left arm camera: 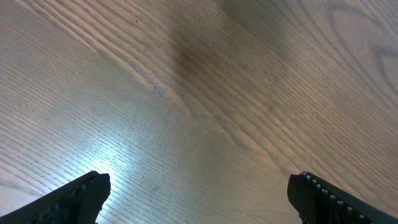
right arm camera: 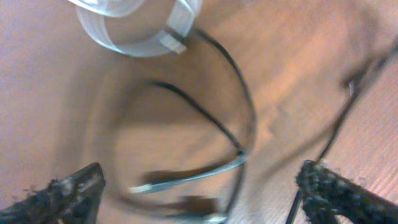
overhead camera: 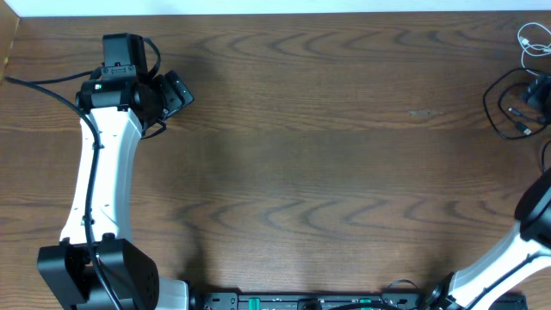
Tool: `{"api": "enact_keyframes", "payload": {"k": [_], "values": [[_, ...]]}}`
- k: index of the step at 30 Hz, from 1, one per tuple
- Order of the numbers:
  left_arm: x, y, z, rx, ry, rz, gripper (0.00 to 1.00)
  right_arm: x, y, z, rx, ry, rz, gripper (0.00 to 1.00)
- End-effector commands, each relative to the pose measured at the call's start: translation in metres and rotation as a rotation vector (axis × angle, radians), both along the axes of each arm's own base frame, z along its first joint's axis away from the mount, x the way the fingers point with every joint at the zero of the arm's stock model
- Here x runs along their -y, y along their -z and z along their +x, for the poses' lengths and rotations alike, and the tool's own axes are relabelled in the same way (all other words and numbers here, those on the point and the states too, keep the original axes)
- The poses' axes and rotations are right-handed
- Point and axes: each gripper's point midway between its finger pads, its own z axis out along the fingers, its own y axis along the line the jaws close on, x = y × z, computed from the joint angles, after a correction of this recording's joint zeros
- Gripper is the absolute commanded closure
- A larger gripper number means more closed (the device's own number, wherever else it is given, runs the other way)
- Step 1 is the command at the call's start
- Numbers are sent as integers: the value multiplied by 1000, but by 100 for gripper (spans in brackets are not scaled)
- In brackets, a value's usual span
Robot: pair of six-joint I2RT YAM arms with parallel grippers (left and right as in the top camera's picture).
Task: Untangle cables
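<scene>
The black cable [overhead camera: 495, 108] lies in a loop at the table's far right, and the white cable [overhead camera: 529, 39] lies in small loops just behind it near the back right corner. In the right wrist view the black cable [right arm camera: 239, 93] curves in blurred loops, with the white cable [right arm camera: 134, 37] at the top. My right gripper [right arm camera: 202, 190] is open just above the black loops and holds nothing; in the overhead view it [overhead camera: 538, 93] sits at the frame's right edge, partly cut off. My left gripper [overhead camera: 176, 90] is open and empty over bare wood [left arm camera: 199, 196] at the far left.
The wooden table [overhead camera: 327, 155] fills the view. Its back edge runs along the top, close behind the white cable. The left arm's thick black wire [overhead camera: 39, 82] trails to the left edge. The arm bases [overhead camera: 293, 301] stand along the front edge.
</scene>
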Motion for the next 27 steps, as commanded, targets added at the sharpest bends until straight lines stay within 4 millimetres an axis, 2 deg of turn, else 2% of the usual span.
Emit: {"api": "enact_keyframes", "payload": {"k": [1, 4, 7, 10, 12, 15, 18, 23, 27], "values": [[-1, -4, -3, 8, -6, 1, 4, -60, -88, 28, 187, -212, -2, 1], [-1, -4, -3, 8, -6, 1, 4, -126, -140, 39, 292, -443, 2, 1], [-1, -4, -3, 8, -6, 1, 4, -198, -179, 35, 360, -661, 29, 1], [-1, -4, -3, 8, -6, 1, 4, -256, -195, 18, 365, -793, 92, 1], [-1, -4, -3, 8, -6, 1, 4, -282, -197, 4, 335, -836, 115, 1], [-1, -4, -3, 8, -6, 1, 4, -306, -192, -19, 268, -872, 164, 1], [-1, -4, -3, 8, -6, 1, 4, -323, -178, -45, 166, -895, 230, 1], [-1, -4, -3, 8, -6, 1, 4, -333, -150, -76, 4, -891, 321, 1], [-1, -4, -3, 8, -6, 1, 4, -334, -140, -89, -60, -879, 356, 1]]}}
